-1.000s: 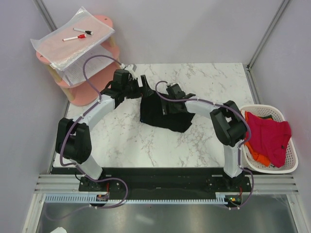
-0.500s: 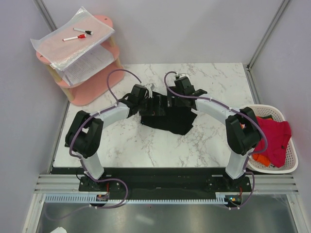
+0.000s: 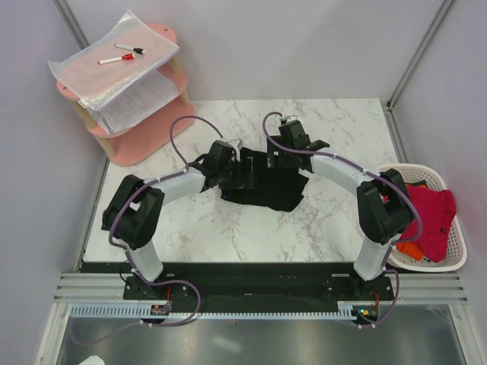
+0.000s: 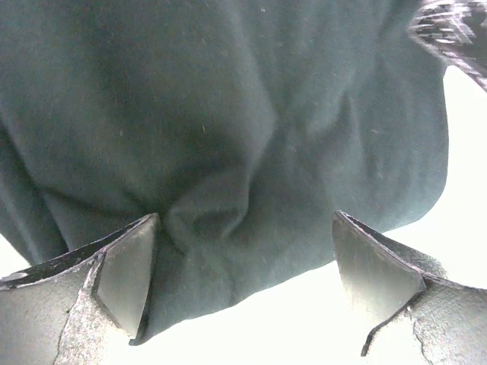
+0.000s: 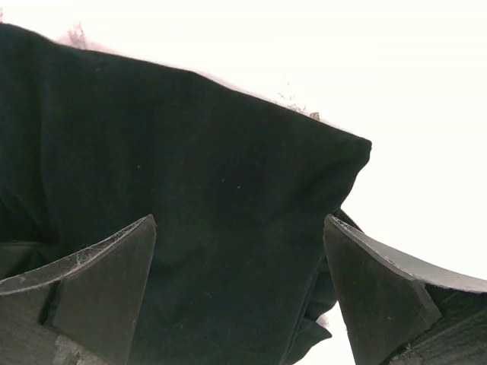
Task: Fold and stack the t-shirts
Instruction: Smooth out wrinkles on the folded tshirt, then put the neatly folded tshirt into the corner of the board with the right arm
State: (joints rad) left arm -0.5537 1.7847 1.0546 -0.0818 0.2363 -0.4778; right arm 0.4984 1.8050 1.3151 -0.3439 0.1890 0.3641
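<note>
Left gripper [image 4: 243,228] jaws wide apart over rumpled black t-shirt [image 4: 228,129], cloth puckered just beside the finger [image 4: 125,277] at lower left, shirt edge meeting bright white table [image 4: 304,323] below.

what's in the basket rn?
The basket holds a red shirt on top, with an orange shirt peeking out beneath. A dark green cloth also shows at the back.

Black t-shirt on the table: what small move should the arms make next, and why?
Probably lower both arms slightly and close on the cloth. The left fingers and right fingers stand open right over the black t-shirt, each straddling its fabric, and neither holds anything yet.
</note>
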